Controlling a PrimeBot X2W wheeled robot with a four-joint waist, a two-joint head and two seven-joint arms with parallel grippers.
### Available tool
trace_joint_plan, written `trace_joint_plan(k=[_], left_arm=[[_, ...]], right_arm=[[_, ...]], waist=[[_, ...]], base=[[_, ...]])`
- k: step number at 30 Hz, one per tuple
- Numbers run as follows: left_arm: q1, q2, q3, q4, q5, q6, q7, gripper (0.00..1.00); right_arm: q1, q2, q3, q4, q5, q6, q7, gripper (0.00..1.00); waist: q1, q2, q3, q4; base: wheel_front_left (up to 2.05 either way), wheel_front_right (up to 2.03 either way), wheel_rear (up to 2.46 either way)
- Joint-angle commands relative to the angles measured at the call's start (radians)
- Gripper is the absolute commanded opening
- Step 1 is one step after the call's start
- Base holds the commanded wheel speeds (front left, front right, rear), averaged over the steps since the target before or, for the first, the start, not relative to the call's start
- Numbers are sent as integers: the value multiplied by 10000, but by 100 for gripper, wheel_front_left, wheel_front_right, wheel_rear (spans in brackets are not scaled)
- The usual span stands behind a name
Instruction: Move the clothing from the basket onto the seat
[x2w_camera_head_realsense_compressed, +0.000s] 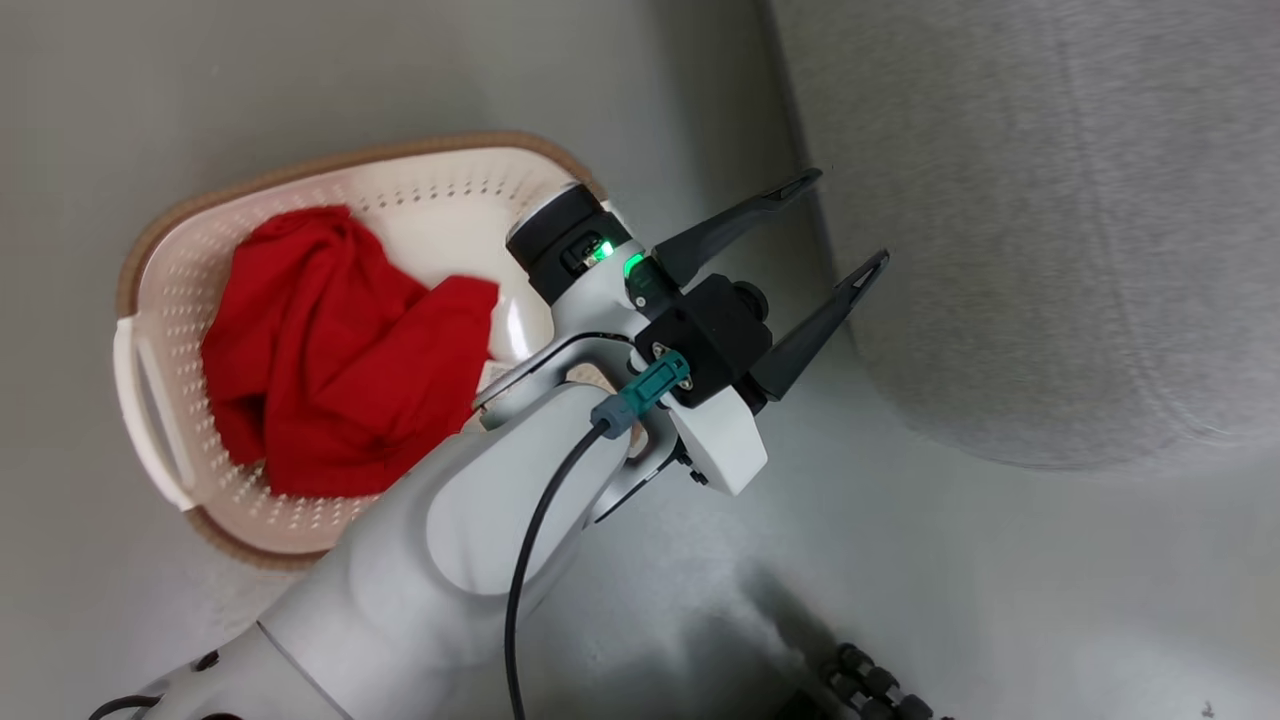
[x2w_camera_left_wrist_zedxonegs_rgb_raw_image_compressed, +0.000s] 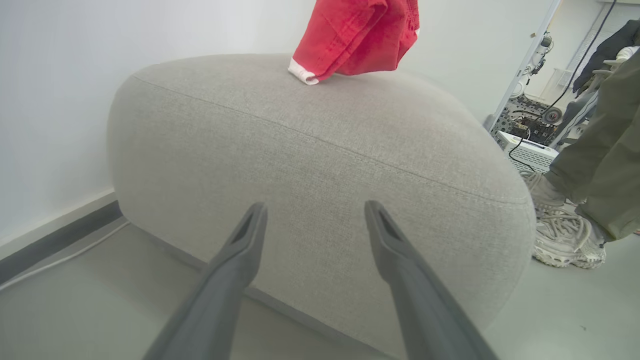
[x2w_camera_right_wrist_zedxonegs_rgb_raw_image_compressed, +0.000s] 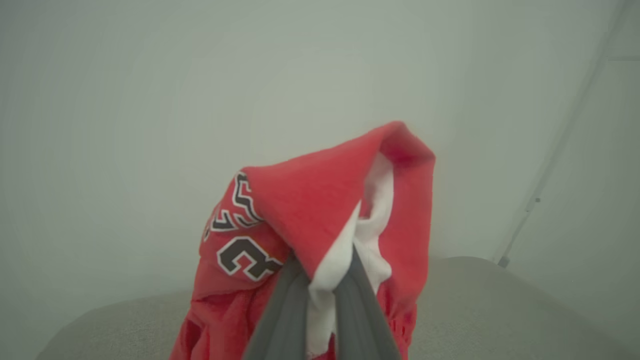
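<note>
Pinches one red shirt (x2w_camera_right_wrist_zedxonegs_rgb_raw_image_compressed: 310, 200) in closed right gripper (x2w_camera_right_wrist_zedxonegs_rgb_raw_image_compressed: 322, 272) over the seat's (x2w_camera_left_wrist_zedxonegs_rgb_raw_image_compressed: 320, 165) far edge, with left gripper (x2w_camera_head_realsense_compressed: 848, 218) spread empty. Leaves second shirt (x2w_camera_head_realsense_compressed: 330, 350) in the basket (x2w_camera_head_realsense_compressed: 160, 300). Risks a slide off that rounded edge if released there.

Two red garments (x2w_camera_head_realsense_compressed: 340, 350) (one lettered), one basket (x2w_camera_head_realsense_compressed: 440, 180), one seat (x2w_camera_left_wrist_zedxonegs_rgb_raw_image_compressed: 320, 150), one person (x2w_camera_left_wrist_zedxonegs_rgb_raw_image_compressed: 600, 150)

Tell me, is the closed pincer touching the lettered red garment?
Touching. The right wrist view shows the right pincer shut on the red garment, its white trim pinched between the fingers.
</note>
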Motion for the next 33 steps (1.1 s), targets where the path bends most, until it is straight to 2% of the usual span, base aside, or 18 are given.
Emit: trace_joint_plan(k=[1, 7, 13, 14, 15, 16, 17, 24, 33], left_arm=[[-194, -64, 90, -272, -54, 102, -47, 100], [-232, -64, -117, -410, -198, 306, -47, 100], [-228, -64, -240, -542, -426, 416, -47, 100], [-223, -64, -247, -556, -469, 428, -47, 100], [-223, -64, -259, -568, -504, 434, -47, 100], [-222, -64, -269, -586, -527, 441, -47, 100], [-208, -64, -269, -602, -558, 449, -47, 100], [180, -65, -95, -738, -743, 446, -47, 100], [1112, -65, 663, -915, -715, 552, -47, 100]], right_arm=[[41, -551, -121, -78, -85, 29, -57, 0], [-372, -424, -722, 1206, -130, 29, -57, 0], [30, 57, 244, 2377, 349, 29, -57, 0], [92, 96, 367, 2553, 512, 29, -57, 16], [185, 122, 535, 2677, 627, 29, -57, 37], [304, 157, 745, 2788, 738, 29, -57, 82], [423, 169, 912, 2836, 828, 29, -57, 100], [1619, 342, 1223, 2915, 1378, 29, -57, 100], [3215, 583, 1624, 2092, 1074, 29, -57, 100]], waist=[[0, 0, 359, 372], [0, 0, 552, 782], [0, 0, 403, 921], [0, 0, 364, 927], [0, 0, 317, 937], [0, 0, 260, 951], [0, 0, 195, 957], [0, 0, -520, 1071], [0, 0, -1746, 1318]], base=[[0, 0, 0], [0, 0, 0], [0, 0, 0], [0, 0, 0], [0, 0, 0], [0, 0, 0], [0, 0, 0], [0, 0, 0], [0, 0, 0]])
